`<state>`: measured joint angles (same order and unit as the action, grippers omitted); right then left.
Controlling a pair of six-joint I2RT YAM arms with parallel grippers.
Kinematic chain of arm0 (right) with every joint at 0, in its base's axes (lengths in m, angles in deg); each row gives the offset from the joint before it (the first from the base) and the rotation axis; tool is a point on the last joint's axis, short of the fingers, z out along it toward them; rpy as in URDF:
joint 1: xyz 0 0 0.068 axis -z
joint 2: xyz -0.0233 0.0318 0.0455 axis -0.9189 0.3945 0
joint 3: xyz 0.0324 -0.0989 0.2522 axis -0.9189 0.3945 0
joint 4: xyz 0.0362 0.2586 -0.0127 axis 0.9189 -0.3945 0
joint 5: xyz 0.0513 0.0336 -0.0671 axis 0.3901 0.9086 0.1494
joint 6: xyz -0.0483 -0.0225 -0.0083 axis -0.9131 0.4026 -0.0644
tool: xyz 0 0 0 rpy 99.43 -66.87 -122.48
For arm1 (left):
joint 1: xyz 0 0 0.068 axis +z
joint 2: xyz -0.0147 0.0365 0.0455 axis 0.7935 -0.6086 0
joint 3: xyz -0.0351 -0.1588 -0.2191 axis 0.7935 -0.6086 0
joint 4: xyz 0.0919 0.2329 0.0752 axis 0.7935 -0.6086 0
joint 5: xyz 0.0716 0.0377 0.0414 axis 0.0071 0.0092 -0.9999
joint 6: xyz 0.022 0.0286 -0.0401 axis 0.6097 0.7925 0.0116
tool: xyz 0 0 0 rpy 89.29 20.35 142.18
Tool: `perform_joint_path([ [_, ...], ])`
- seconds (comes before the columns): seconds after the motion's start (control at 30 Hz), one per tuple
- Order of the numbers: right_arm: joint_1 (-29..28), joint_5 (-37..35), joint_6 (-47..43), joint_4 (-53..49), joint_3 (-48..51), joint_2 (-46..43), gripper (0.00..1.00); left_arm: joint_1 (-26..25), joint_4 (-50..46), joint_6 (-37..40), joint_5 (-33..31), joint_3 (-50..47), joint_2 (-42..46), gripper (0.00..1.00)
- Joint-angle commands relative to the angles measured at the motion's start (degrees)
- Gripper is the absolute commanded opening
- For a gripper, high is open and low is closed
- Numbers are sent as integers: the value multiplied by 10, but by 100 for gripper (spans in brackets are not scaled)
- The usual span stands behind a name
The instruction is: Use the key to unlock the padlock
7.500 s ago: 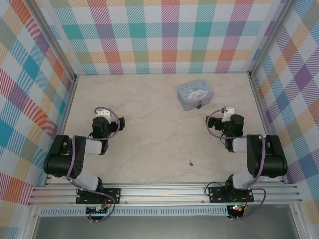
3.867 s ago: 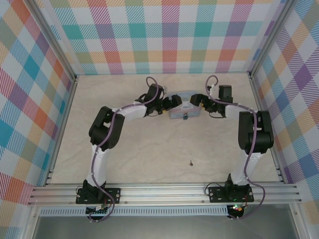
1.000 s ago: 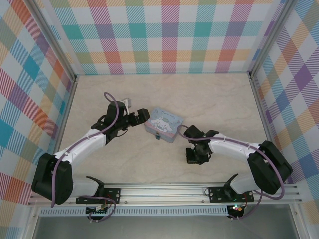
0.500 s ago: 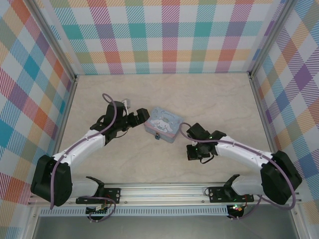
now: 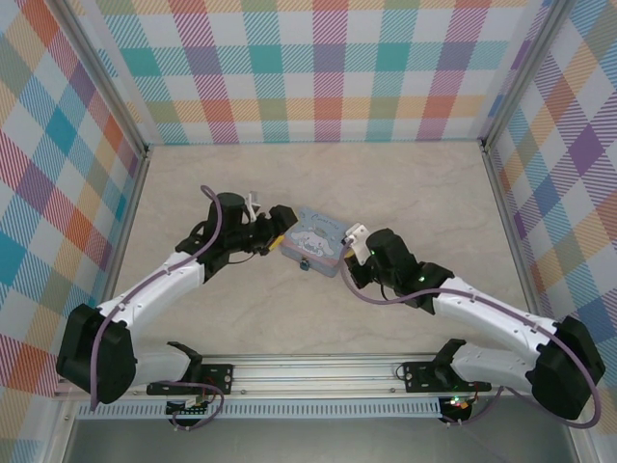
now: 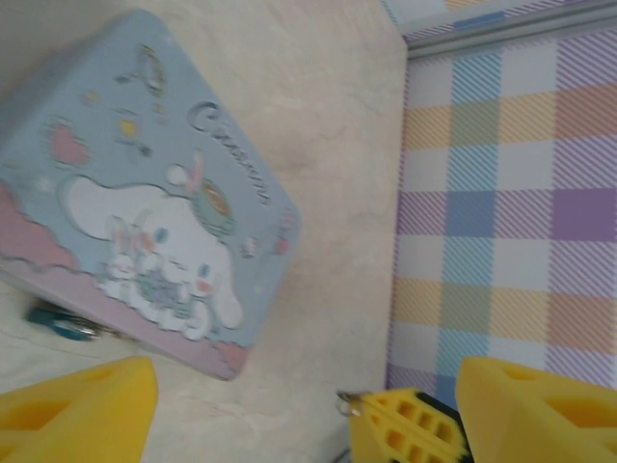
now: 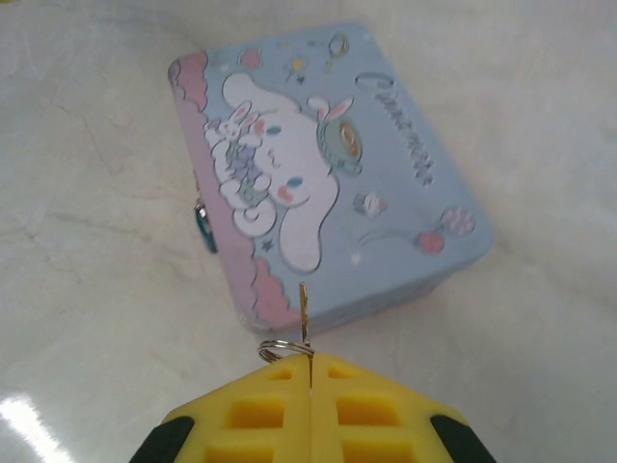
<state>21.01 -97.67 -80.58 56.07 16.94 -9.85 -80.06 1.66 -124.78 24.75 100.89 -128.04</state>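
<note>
Quickly, left to right: left gripper (image 5: pixel 278 226) stood wide open, yellow foam pads (image 6: pixel 82 410) well apart, nothing between them. The light-blue rectangular cartoon tin (image 6: pixel 145 212) lay just ahead of its fingertips on the pale marbled table (image 5: pixel 212 183). The tiny teal-bodied padlock (image 7: pixel 203 224) with a small metal shackle hung on the tin's side wall, ahead and to the left of the right gripper (image 7: pixel 310 378).

Right gripper was clamped shut on the thin brass-coloured metal key (image 7: pixel 304 307), pinched at the head. The blade stuck straight out past the pads toward the tin's near corner, and a small steel ring (image 7: pixel 275 349) sat at the pad edge.

Judged: the key is light, stiff and slick, so it may twist in the foam; the grip at the head is right. The padlock looks light and loose and likely to swing away, so the left gripper should pin its body or the tin.
</note>
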Motion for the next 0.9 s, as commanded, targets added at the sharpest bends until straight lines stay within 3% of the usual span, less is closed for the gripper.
perform_joint_path([
  [0.0,-7,-34,-100,67,0,15,0,-27,17,-37,17,30,-4,77],
  [0.47,-31,-58,-145,95,1,27,1,-96,50,-97,12,63,-83,45],
  [0.87,-43,-65,-159,111,-1,35,1,-131,59,-100,11,86,-137,36],
])
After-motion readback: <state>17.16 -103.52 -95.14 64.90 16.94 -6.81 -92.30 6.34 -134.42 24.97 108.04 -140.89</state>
